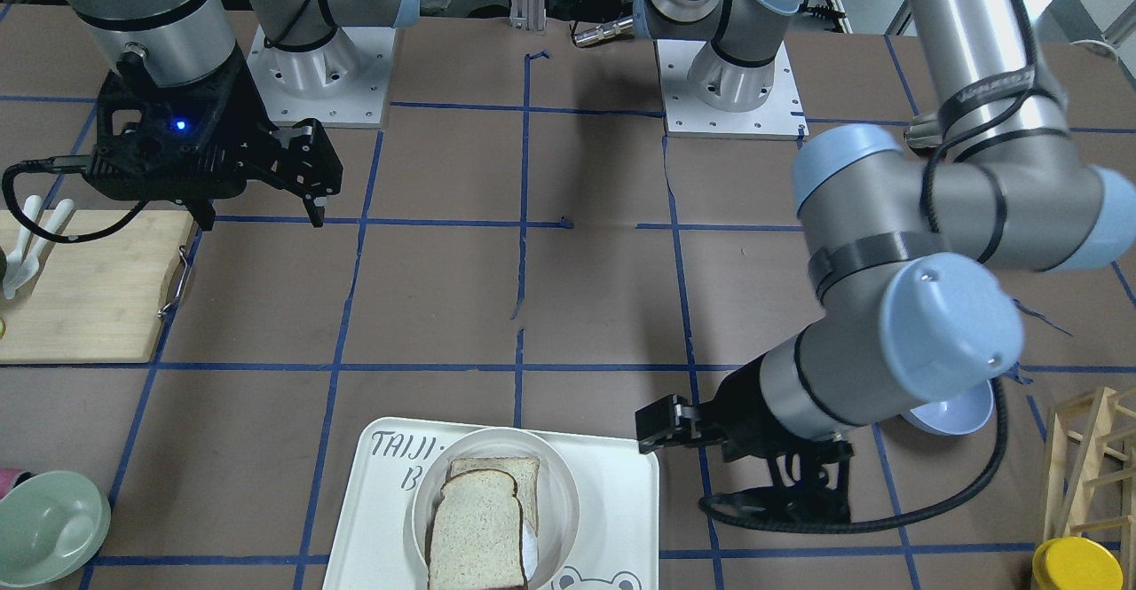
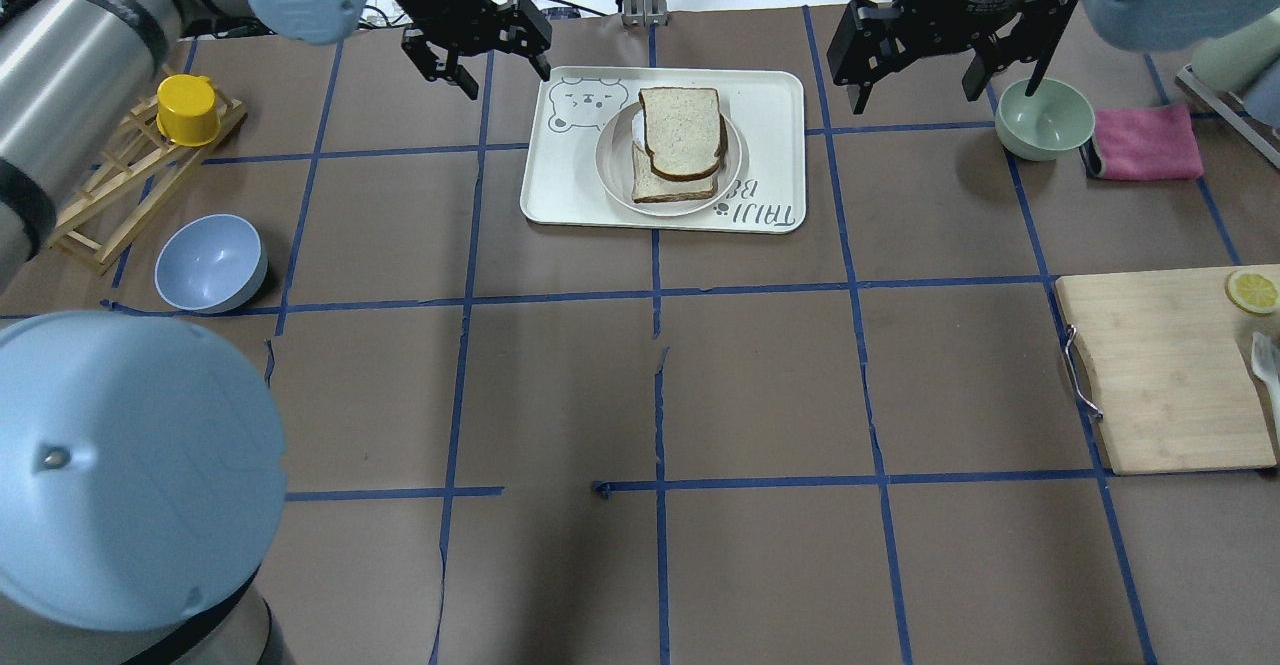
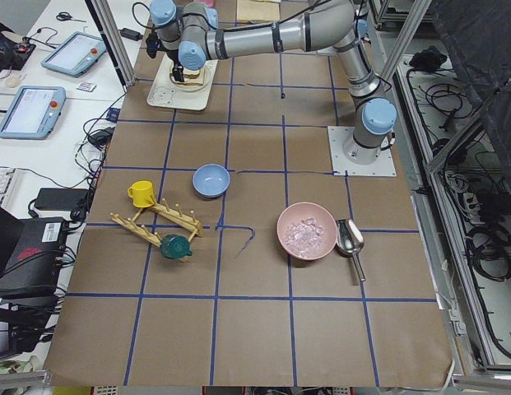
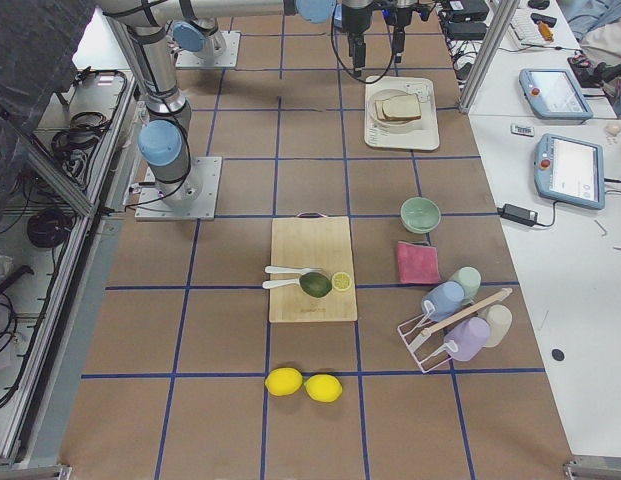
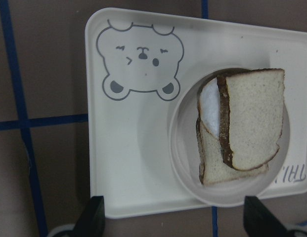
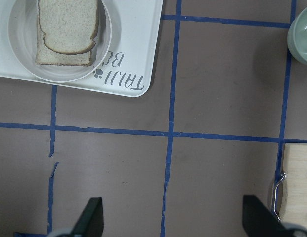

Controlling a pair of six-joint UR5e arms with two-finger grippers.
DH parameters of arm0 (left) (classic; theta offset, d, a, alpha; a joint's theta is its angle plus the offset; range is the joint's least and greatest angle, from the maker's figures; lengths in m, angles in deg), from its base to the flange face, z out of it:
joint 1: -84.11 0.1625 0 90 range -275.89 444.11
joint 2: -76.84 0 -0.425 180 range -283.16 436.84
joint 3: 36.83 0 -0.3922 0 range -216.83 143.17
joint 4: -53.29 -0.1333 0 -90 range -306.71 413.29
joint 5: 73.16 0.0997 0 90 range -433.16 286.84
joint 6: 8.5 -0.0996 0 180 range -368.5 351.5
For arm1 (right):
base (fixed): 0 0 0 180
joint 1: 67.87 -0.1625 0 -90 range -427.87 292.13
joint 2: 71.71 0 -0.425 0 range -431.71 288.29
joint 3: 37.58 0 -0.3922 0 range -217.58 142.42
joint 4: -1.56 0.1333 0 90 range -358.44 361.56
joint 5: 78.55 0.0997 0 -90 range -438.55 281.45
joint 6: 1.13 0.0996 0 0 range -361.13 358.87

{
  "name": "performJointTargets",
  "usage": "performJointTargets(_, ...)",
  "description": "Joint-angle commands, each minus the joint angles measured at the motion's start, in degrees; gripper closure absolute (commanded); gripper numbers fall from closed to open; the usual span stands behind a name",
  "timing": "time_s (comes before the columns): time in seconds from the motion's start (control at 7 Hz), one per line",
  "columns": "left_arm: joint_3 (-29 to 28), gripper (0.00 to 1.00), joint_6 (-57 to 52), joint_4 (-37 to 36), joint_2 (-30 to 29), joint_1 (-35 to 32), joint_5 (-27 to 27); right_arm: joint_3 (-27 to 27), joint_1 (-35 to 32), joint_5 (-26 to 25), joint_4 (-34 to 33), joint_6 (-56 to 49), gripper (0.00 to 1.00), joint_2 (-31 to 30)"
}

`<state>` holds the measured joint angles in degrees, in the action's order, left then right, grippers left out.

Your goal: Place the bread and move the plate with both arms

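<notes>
Brown-crusted bread (image 2: pixel 682 132) lies on the plate (image 2: pixel 603 150), apart from the wide-spread left pincer (image 2: pixel 510 83).

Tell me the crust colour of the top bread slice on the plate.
Dark brown crust on the top bread slice, clearest in the left wrist view.

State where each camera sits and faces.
Front-facing: across the table, facing both bases.
Overhead: behind the robot, looking forward; left gripper, right gripper.
Exterior left: left end; left arm nearer.
Exterior right: right end; right arm nearer.
Left wrist: down onto the bread; fingertips show.
Right wrist: down onto the table; fingertips show.
Both wrists share the plate.
</notes>
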<state>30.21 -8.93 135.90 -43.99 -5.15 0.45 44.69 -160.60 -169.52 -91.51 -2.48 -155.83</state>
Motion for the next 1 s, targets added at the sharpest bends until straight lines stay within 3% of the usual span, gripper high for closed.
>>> performJointTargets(0.0, 1.51, 0.00, 0.08, 7.81, 8.73, 2.42, 8.86, 0.00, 0.00, 0.00, -0.09, 0.03, 0.00, 0.00)
performJointTargets(0.29, 5.97, 0.00, 0.34, 10.37, 15.76, 2.86, 10.06, 0.00, 0.00, 0.00, -0.09, 0.03, 0.00, 0.00)
performJointTargets(0.57, 16.22, 0.00, -0.09, 10.38, 23.40, 2.77, 10.32, 0.00, 0.00, 0.00, -0.09, 0.03, 0.00, 0.00)
performJointTargets(0.86, 23.38, 0.00, 0.52, 9.68, 30.18, 2.69, 17.41, 0.00, 0.00, 0.00, -0.09, -0.06, 0.00, 0.00)
